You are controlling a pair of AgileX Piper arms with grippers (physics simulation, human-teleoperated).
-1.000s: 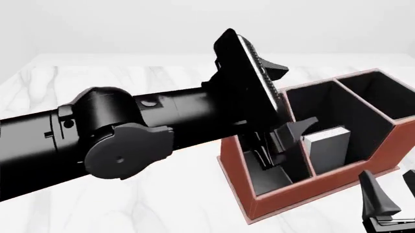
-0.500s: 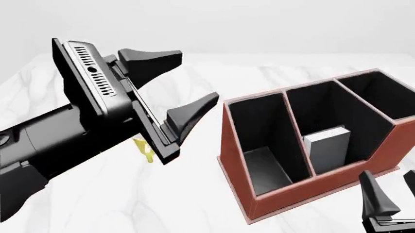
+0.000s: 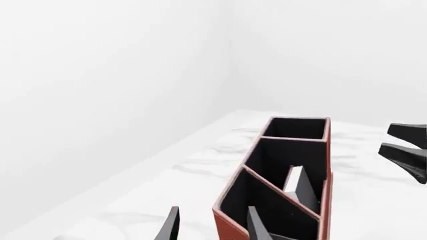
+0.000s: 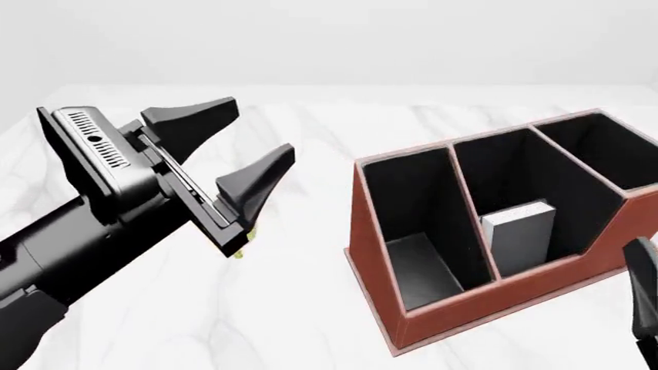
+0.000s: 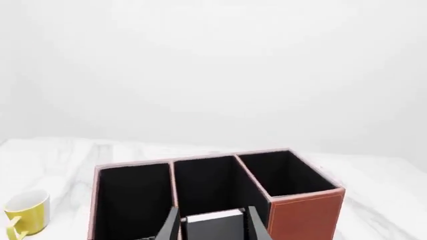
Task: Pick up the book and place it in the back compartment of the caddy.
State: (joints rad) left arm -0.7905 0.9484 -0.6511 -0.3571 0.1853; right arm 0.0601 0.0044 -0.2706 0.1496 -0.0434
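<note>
In the front view the right gripper [image 4: 646, 297] is showing only as a dark sliver cut off at the frame's right edge, so I cannot tell there how far apart its fingers are standing; in its own wrist view two fingertips [image 5: 171, 226] are poking up with a gap between them and nothing in it. The mug [image 5: 27, 214] is mostly hiding behind the left gripper [image 4: 239, 154] in the front view, with just a yellow scrap peeking out below it. That gripper is hanging wide open and empty above the table [image 4: 308, 308], left of the caddy [image 4: 442, 316].

The book [image 4: 522, 235] is standing upright inside the caddy's middle cell [image 4: 514, 166], toward its near end, leaning close to the divider on its left. Its long axis is running vertically, white page edges facing the camera. Its lower part is lying hidden behind the caddy's front wall.
</note>
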